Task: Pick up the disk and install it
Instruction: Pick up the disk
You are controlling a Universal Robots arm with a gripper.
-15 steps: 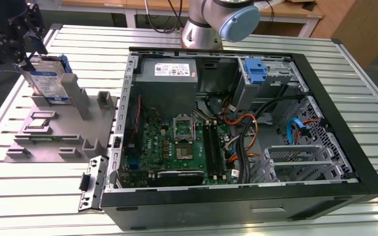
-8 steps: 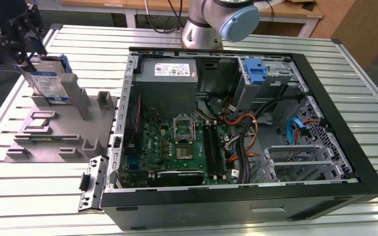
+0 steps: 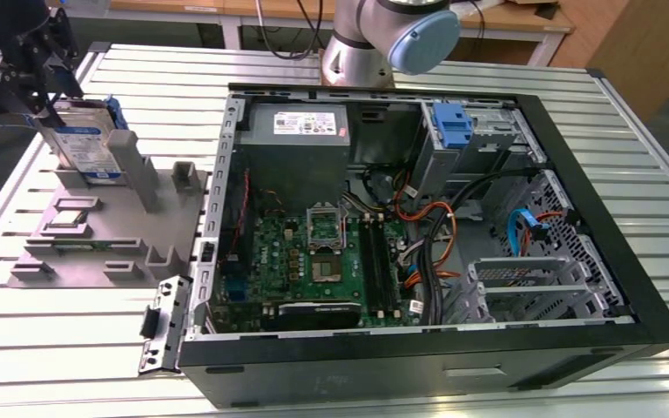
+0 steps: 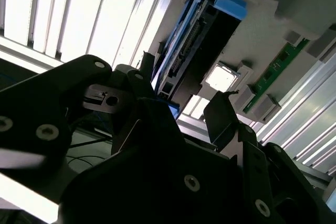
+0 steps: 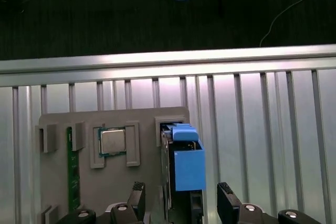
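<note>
The disk (image 3: 86,144) is a silver drive with a blue-and-white label and blue rails. It stands on edge in a slot of the grey holder (image 3: 91,235) at the exterior view's left. My gripper (image 3: 35,83) hangs just above the disk's upper end. In the first wrist view the gripper (image 5: 181,190) is open, one black finger (image 5: 137,192) on each side of the disk (image 5: 185,163), apart from it. The second wrist view shows the disk (image 4: 191,43) beyond the open gripper (image 4: 184,85).
The holder also carries a processor chip (image 5: 112,141) and a green memory stick (image 5: 72,169). The open computer case (image 3: 428,348) lies to the exterior view's right, with a power supply (image 3: 300,122), motherboard (image 3: 311,261) and blue bracket (image 3: 453,126). The table's edge (image 5: 168,59) runs just past the holder.
</note>
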